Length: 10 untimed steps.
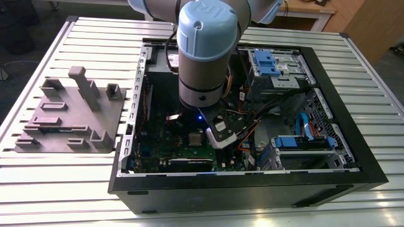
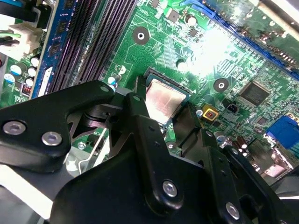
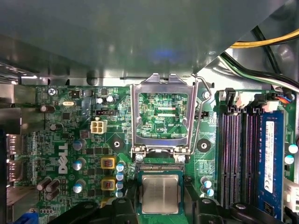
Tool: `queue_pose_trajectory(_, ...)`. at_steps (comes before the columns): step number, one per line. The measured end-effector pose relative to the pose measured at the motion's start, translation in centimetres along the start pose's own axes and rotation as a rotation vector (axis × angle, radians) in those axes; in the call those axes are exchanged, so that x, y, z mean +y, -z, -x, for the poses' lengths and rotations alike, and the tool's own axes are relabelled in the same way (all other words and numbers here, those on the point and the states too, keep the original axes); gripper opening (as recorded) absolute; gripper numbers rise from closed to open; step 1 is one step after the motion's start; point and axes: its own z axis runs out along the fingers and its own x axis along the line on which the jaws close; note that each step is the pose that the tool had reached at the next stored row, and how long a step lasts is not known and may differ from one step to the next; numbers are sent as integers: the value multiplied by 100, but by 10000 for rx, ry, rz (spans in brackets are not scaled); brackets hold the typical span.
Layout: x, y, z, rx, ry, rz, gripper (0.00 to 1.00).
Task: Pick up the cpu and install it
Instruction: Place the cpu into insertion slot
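The cpu (image 3: 160, 193), a small silver-grey square chip, lies flat in the socket on the green motherboard (image 3: 60, 140) inside the open computer case (image 1: 353, 156). It also shows in the second wrist view (image 2: 163, 102) and in the exterior view (image 1: 195, 138). My gripper (image 3: 162, 204) is closed on it. One black finger (image 2: 138, 100) stands on each side of the chip, touching its edges. The socket's metal load plate (image 3: 161, 84) is swung up and its lever (image 3: 202, 116) is released.
Memory slots (image 3: 238, 154) run beside the socket. Cables (image 1: 252, 118) and blue drive brackets (image 1: 303, 142) crowd the case on the exterior view's right. A grey fixture block (image 1: 69, 116) sits on the slatted table (image 1: 63, 179) outside the case.
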Motion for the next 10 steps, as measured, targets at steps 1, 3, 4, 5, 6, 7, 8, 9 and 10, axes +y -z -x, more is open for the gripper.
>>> queue_pose_trajectory(1, 0, -3, 1, -5, 1, 1, 48)
queue_pose_trajectory(3, 0, -5, 0, 1, 1, 1, 54)
queue_pose_trajectory(4, 0, -6, 0, 2, 1, 0, 54)
queue_pose_trajectory(5, 0, -6, 0, 2, 1, -1, 54)
queue_pose_trajectory(6, 0, -5, 0, 1, 0, 1, 54)
queue_pose_trajectory(7, 1, -1, 0, 0, 0, 4, 54)
queue_pose_trajectory(8, 1, 0, 0, -1, 0, 6, 54)
queue_pose_trajectory(9, 1, 2, 0, -2, -1, 7, 54)
queue_pose_trajectory(10, 1, 4, 0, -1, 0, 6, 54)
